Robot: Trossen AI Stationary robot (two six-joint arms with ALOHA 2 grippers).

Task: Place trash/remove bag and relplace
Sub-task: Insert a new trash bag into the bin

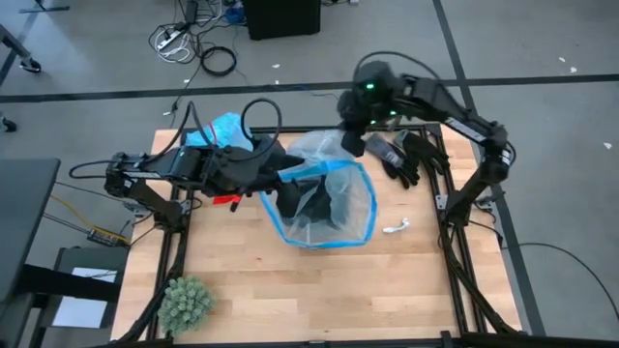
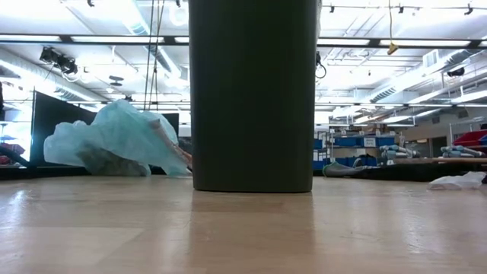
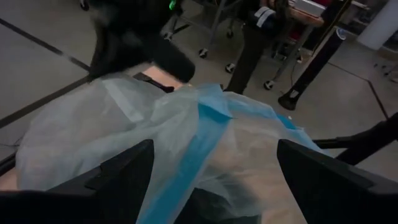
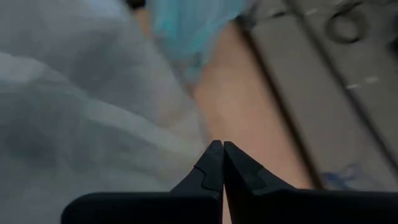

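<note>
The dark bin [image 2: 253,95] stands mid-table, with a pale clear plastic bag with a blue rim [image 1: 334,198] draped over its top. The bright sky-blue bag [image 1: 224,129] lies crumpled on the table at the far left [image 2: 114,141]. My left gripper [image 1: 285,179] is open at the pale bag's left side; its fingers stand either side of the blue rim [image 3: 199,143]. My right gripper [image 1: 353,143] is shut beside the pale bag's far edge, with nothing seen between its fingers [image 4: 221,144]. A white scrap of trash [image 1: 395,229] lies on the table right of the bin. My left gripper comes at the pale bag's rim [image 3: 186,168] nearly level from the table's left, and the plastic bulges between its open fingers. I cannot tell whether the fingers touch it.
A green spiky plant ball [image 1: 184,302] sits at the near left corner. Dark gloves and other dark items [image 1: 401,157] lie at the far right of the table. Bare wood lies along the near side [image 1: 319,300].
</note>
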